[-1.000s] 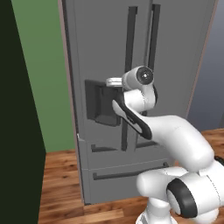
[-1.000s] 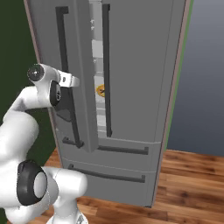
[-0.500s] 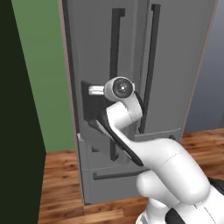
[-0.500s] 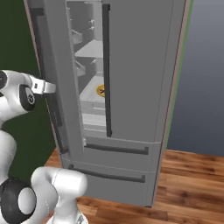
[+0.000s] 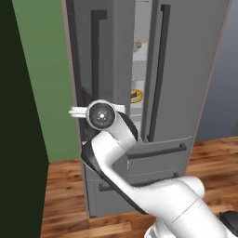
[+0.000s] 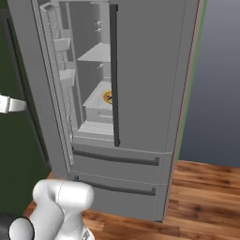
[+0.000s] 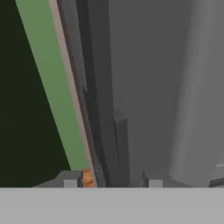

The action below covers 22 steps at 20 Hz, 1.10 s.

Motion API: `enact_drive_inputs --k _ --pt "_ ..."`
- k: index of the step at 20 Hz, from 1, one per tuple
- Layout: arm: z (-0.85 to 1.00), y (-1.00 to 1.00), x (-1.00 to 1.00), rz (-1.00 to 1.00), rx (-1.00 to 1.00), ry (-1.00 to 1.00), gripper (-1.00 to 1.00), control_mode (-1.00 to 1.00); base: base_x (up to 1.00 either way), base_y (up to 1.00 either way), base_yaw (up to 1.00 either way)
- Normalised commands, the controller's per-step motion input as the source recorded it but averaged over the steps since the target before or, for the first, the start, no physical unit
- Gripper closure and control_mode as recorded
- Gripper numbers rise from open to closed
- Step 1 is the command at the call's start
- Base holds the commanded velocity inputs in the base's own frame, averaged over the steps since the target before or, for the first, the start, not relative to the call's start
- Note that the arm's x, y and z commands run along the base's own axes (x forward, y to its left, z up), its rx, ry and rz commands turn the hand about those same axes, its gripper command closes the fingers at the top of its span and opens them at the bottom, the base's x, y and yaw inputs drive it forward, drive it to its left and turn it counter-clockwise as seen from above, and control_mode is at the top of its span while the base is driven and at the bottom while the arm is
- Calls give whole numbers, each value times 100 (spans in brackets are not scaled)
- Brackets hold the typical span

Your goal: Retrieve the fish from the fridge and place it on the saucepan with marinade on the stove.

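The grey fridge (image 5: pixel 186 69) stands in front of me with its left door (image 5: pixel 111 46) swung partly open, and the white shelves (image 6: pixel 96 51) inside show through the gap. A round orange-yellow plate (image 6: pixel 108 97) lies on a middle shelf with a dark mark on it; I cannot tell whether that is the fish. My gripper (image 7: pixel 113 183) is at the left door's dark vertical handle (image 7: pixel 98 109), fingertips set wide apart on either side of it. The saucepan and the stove are out of view.
A green wall (image 5: pixel 46 69) and a dark panel (image 5: pixel 14 116) are to the left of the open door. Wooden floor (image 6: pixel 206 197) lies to the right. The fridge's drawers (image 6: pixel 117 173) are below. A tiny orange ball (image 5: pixel 138 45) sits on an upper shelf.
The left fridge door has swung further open with my hand on its handle. My arm has swept leftward, and more of the shelves and the plate is now exposed.
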Motion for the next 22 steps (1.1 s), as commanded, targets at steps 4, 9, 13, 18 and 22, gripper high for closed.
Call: enact_drive_inputs --k 4,9,13,18,22 --pt "6 -5 -100 6 9 0 -100 -100 0 0 0" --pt "53 -69 -100 12 21 -9 -100 -100 0 0 0" --pt "60 -100 -100 21 24 -16 -100 -100 0 0 0" --pt "53 -100 -83 28 24 -14 -100 -100 0 0 0" --pt "30 -97 -9 39 21 -7 -100 -100 0 0 0"
